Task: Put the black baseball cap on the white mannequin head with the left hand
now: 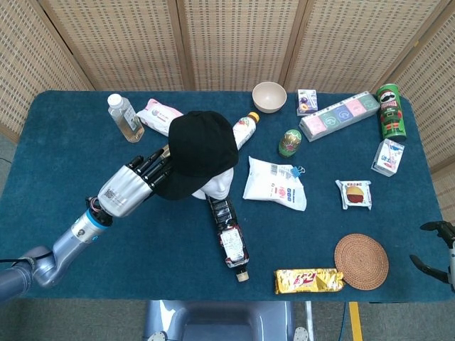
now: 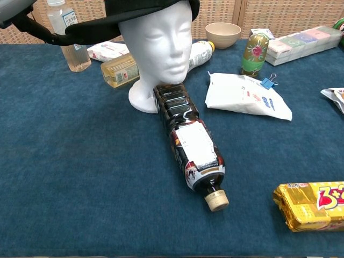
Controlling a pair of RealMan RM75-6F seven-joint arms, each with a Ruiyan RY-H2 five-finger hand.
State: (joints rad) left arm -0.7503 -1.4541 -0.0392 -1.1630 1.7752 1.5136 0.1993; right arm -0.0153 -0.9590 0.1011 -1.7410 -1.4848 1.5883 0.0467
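The black baseball cap sits on top of the white mannequin head, its brim pointing left toward my arm. My left hand is letting go of the brim, with fingers stretched over its top. In the chest view the cap covers the crown of the mannequin head, and a dark finger of my left hand runs under the brim at the top left corner. My right hand hangs at the table's right edge, fingers apart, holding nothing.
A dark drink bottle lies on its side against the mannequin's base. A clear bottle and a pink packet stand behind my left hand. A white pouch, a bowl, a yellow snack bar and a woven coaster lie to the right.
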